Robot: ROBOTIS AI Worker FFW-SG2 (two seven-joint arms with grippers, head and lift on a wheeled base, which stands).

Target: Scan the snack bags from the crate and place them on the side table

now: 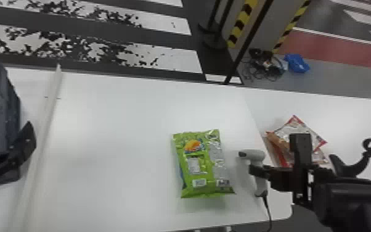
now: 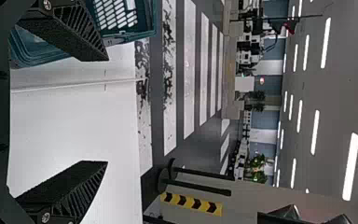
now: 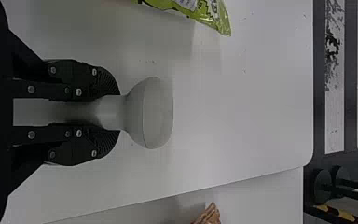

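In the head view, my right gripper (image 1: 257, 171) is shut on the handle of the grey scanner (image 1: 257, 154), whose head faces left toward the green snack bag (image 1: 205, 165). That bag lies flat on the white table, barcode labels up. Seen from the right wrist, the gripper (image 3: 114, 112) grips the scanner (image 3: 151, 113), with an edge of the green bag (image 3: 214, 16) beyond. My left gripper (image 1: 27, 140) is beside the crate (image 1: 9, 101) at the far left. In the left wrist view that gripper (image 2: 106, 111) stands open, nothing between its fingers; the crate (image 2: 147, 18) is close to one finger.
Several red-and-clear snack bags (image 1: 299, 132) lie on the side table (image 1: 357, 123) at the right, partly behind the right arm. A pale raised strip (image 1: 47, 114) crosses the table beside the crate. The scanner's cable (image 1: 267, 209) runs over the front edge.
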